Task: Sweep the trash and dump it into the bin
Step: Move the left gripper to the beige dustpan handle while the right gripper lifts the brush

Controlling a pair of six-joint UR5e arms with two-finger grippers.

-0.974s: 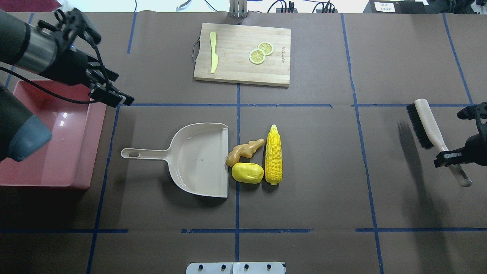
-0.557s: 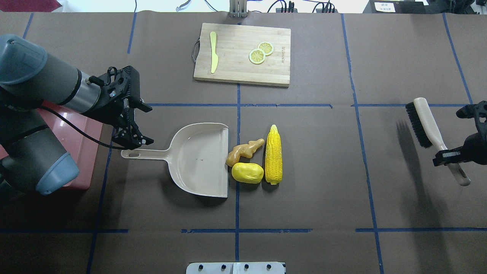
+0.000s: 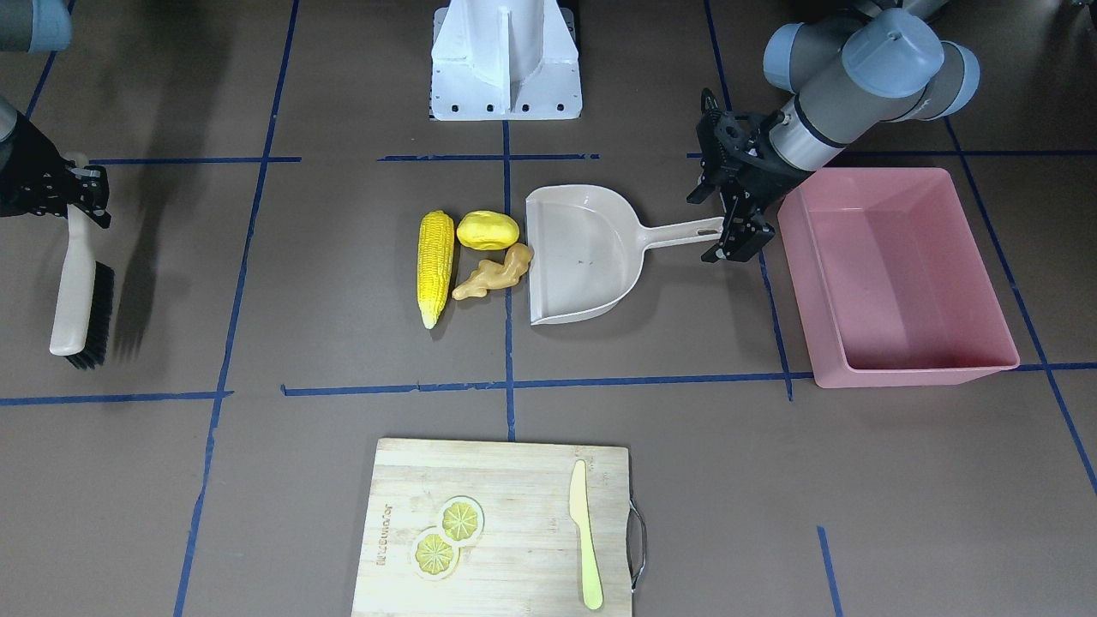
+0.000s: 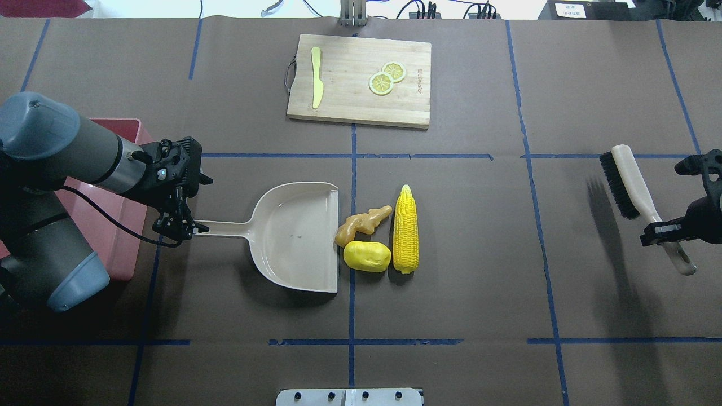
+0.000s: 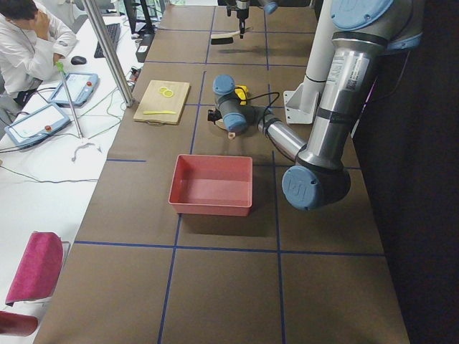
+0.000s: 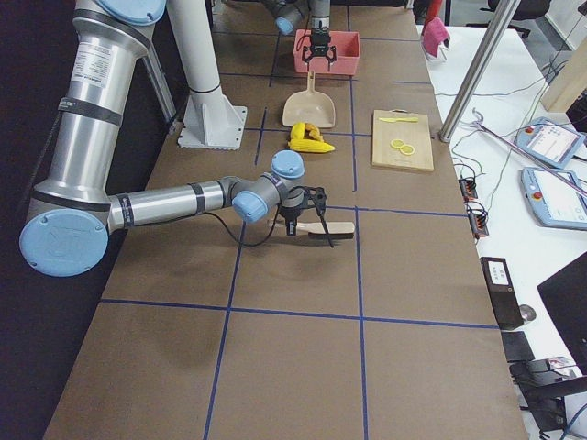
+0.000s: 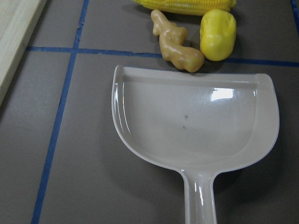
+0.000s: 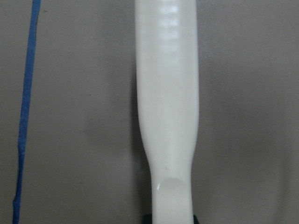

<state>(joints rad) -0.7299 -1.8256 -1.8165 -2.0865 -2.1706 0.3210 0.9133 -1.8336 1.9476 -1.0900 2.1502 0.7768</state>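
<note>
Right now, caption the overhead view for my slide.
Left gripper open at the dustpan handle, right gripper holding the brush, corn, potato and ginger lying at the pan's mouth.

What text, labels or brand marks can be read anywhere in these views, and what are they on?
Brand mark burned along one short edge of the cutting board: too small and blurred to read.
White label on a dark box beyond the table's far edge: printed lines, too small to read.
Dustpan, brush, bin: no text visible.
</note>
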